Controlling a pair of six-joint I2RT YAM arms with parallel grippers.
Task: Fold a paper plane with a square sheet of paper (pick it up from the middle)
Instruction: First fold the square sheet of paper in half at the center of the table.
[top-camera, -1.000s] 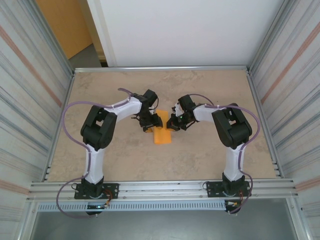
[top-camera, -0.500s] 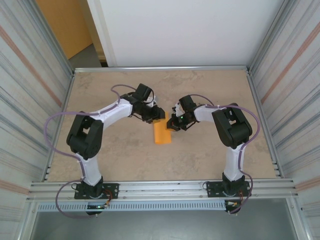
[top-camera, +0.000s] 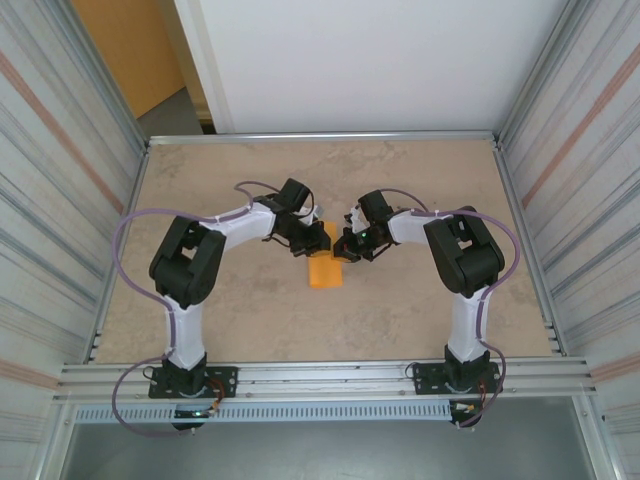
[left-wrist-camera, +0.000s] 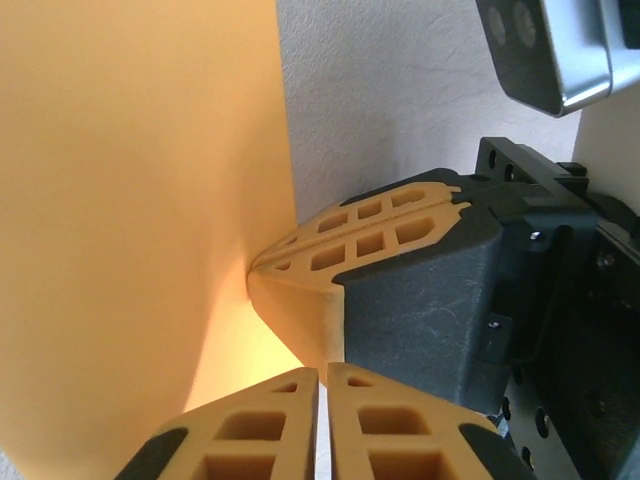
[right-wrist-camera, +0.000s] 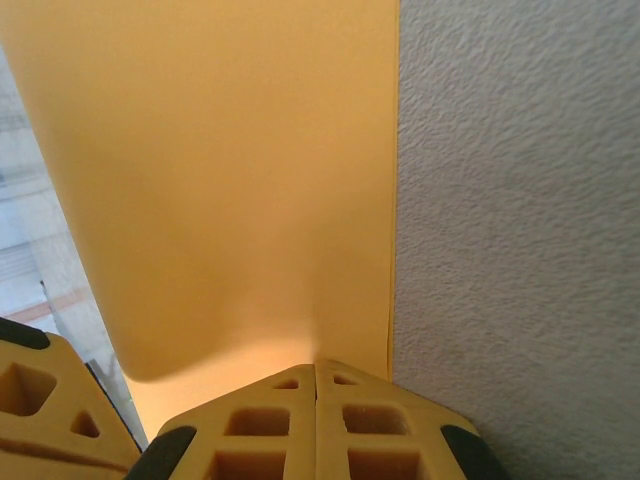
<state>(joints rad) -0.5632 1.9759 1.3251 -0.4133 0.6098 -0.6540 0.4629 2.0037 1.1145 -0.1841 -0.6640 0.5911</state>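
Your right hand (right-wrist-camera: 316, 365) has its fingers pressed together, pressing on the right side of the orange sheet of paper (top-camera: 323, 268). Your left hand (top-camera: 316, 241) sits just beside it, with its fingers also pressed together at that side. I cannot tell whether paper lies between them. The sheet is folded to a narrow strip. It runs from both hands' fingertips toward the arm bases and away from them, over the surface (top-camera: 420, 180).

Both arms reach inward, left claw (top-camera: 315, 242) and right claw (top-camera: 343, 247) pinched closed (tips nearly meeting).
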